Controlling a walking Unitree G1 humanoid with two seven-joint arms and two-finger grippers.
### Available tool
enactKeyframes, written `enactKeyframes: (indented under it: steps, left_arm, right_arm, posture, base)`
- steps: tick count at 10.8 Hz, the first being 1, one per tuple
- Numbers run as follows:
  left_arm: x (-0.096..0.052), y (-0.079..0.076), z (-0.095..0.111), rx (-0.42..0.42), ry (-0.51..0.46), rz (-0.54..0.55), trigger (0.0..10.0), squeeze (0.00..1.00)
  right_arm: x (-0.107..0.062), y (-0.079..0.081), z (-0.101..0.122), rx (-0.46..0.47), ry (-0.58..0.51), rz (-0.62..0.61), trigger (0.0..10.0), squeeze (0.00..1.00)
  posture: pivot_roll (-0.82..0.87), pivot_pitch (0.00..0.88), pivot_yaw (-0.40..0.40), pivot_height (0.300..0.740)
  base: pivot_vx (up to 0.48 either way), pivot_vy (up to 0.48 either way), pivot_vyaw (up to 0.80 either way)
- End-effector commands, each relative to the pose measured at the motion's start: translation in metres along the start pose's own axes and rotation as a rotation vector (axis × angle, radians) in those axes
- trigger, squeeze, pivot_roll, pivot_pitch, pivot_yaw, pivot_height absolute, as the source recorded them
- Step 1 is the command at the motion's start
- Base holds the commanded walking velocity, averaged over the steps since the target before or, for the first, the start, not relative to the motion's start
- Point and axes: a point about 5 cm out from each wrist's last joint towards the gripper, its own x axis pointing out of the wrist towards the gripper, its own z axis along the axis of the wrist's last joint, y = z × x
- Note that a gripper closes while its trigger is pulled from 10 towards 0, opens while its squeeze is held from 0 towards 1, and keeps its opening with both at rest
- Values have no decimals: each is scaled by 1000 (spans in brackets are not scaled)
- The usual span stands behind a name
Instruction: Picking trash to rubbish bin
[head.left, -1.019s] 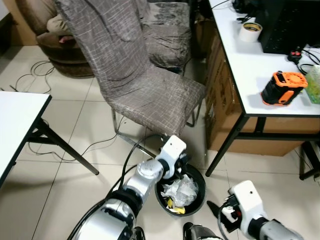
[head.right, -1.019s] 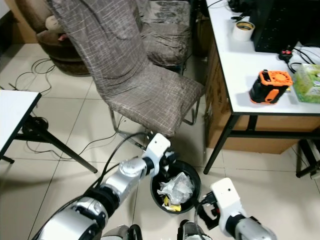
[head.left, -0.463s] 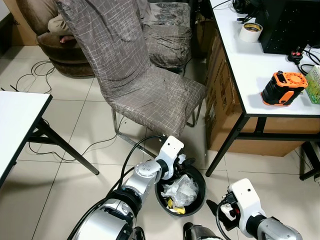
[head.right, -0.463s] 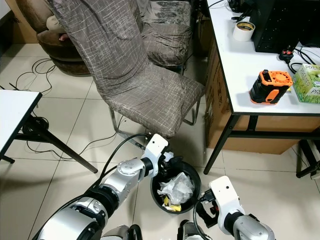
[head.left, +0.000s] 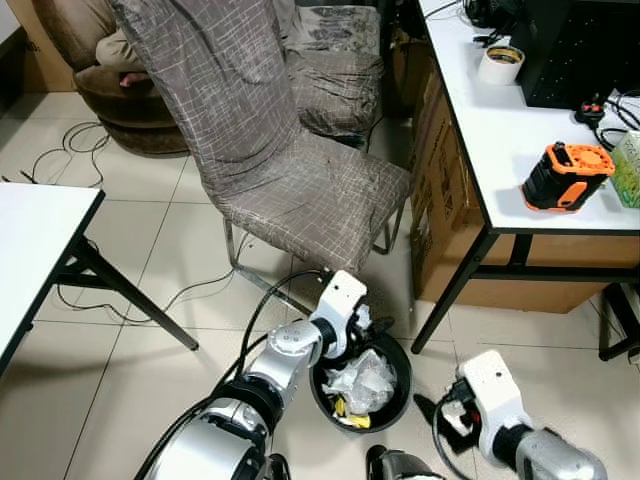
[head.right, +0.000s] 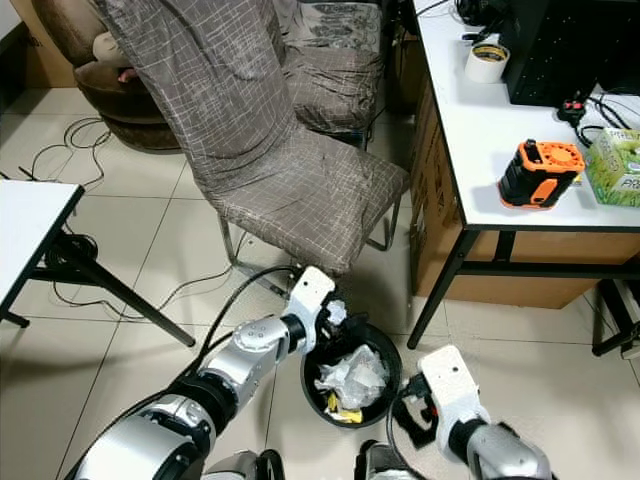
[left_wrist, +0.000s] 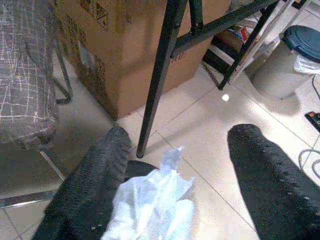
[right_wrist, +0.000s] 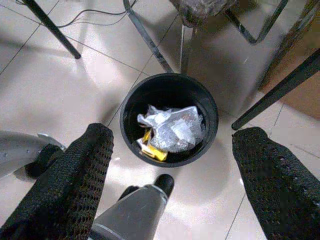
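You see the fabric-covered chair (head.left: 265, 150) standing at the far centre of the tiled floor, with the white desk (head.left: 505, 130) to its right and a second white table (head.left: 35, 250) at the left edge. Cardboard boxes (head.left: 440, 190) sit under the desk, and on top of it an orange and black tool (head.left: 565, 177) lies near a roll of tape (head.left: 501, 63) farther back. Your black rubbish bin (head.left: 362, 384) sits on the floor nearer than the chair, holding crumpled clear plastic (right_wrist: 172, 129) and a yellow scrap (right_wrist: 148, 147). Your left gripper (head.left: 358, 325) hangs at the bin's far-left rim, its fingers (left_wrist: 92, 177) spread, with a piece of white tissue (left_wrist: 152, 202) resting against one finger. Your right gripper (head.right: 408, 418) sits low, just right of the bin, its fingers (right_wrist: 82, 175) spread wide and holding nothing.
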Motion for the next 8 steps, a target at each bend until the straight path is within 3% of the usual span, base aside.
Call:
enactKeyframes:
  steps: [1, 3, 5, 8]
  left_arm:
    - [13, -16, 14, 0, -41, -42, 10000, 1000]
    - [13, -17, 16, -3, -56, -43, 10000, 1000]
    - [15, -22, 16, 5, -48, -80, 10000, 1000]
    - [14, -23, 15, 84, -61, -80, 10000, 1000]
  right_arm:
    - [-1, -3, -6, 15, 29, -6, 10000, 0]
    - [0, -10, -10, 12, 38, -8, 10000, 0]
    - [1, -16, -14, -56, 56, -16, 10000, 0]
    - [3, -15, -22, -64, 57, -17, 10000, 0]
  posture:
    - [-255, 137, 55, 740]
    - [-254, 137, 53, 740]
    - [-257, 136, 52, 740]
    - [-252, 132, 51, 740]
  base:
    - [0, 0, 0]
    - [0, 0, 0]
    - [0, 0, 0]
    - [0, 0, 0]
